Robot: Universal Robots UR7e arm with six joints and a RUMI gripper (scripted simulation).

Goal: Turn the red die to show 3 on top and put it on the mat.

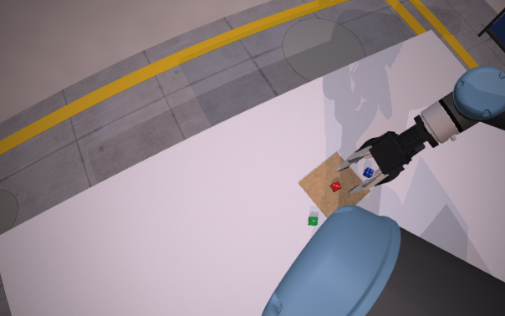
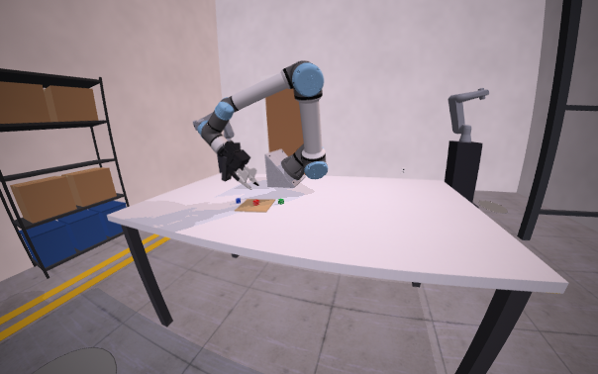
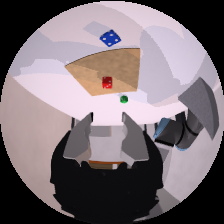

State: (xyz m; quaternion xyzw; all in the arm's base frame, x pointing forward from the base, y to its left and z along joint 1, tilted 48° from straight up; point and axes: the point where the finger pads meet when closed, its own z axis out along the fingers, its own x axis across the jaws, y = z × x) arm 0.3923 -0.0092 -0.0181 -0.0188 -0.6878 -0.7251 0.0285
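Note:
The red die (image 1: 335,186) (image 2: 255,202) (image 3: 107,82) rests on the brown mat (image 1: 315,182) (image 2: 253,209) (image 3: 120,64), within its edges, and looks flat. Its top appears to show three pips in the top view. The blue die (image 1: 368,172) (image 2: 238,201) (image 3: 110,38) lies on the table beside the mat, seemingly with four pips up. The green die (image 1: 313,221) (image 2: 281,201) (image 3: 124,99) lies off the mat on the other side, one pip up. My gripper (image 1: 344,181) (image 2: 254,187) (image 3: 107,112) is partly open and empty, above the mat.
The white table (image 1: 188,209) (image 2: 371,223) carries the mat and dice. In the top view the blue arm joint (image 1: 334,267) covers one mat corner and comes close to the green die. The arm's grey base block (image 2: 277,173) stands at the back of the table.

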